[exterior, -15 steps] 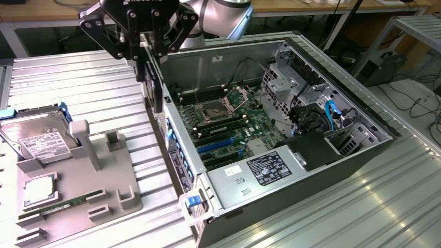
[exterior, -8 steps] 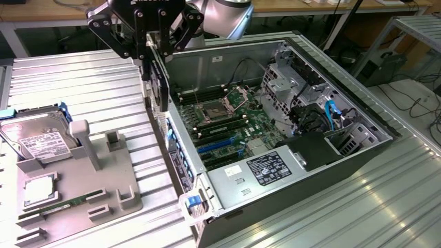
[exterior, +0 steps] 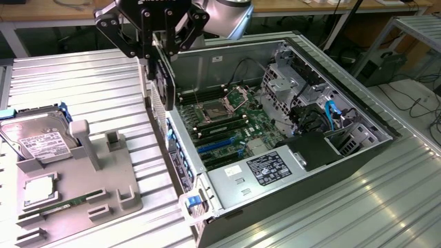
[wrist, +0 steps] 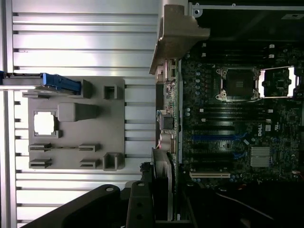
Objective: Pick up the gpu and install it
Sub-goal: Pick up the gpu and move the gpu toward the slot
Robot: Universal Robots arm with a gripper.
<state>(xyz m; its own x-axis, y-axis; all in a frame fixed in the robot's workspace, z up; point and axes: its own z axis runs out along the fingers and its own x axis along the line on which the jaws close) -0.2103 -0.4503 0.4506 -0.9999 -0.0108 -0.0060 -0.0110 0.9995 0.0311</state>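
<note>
The arm [exterior: 224,15] enters from the top of the exterior view, wrist pointing straight down. The jaws are closed on the upper edge of the graphics card [exterior: 163,77]. The card hangs upright and edge-on, 1 thin dark slab. It is held in the air over the open computer case [exterior: 358,150], at the wall on the exterior view's left, above the motherboard [exterior: 227,124].

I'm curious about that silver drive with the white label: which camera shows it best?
The exterior view: the hard drive sits in the grey holder with its labelled face showing. The wrist view catches it edge-on, a thin strip with a blue rail.
</note>
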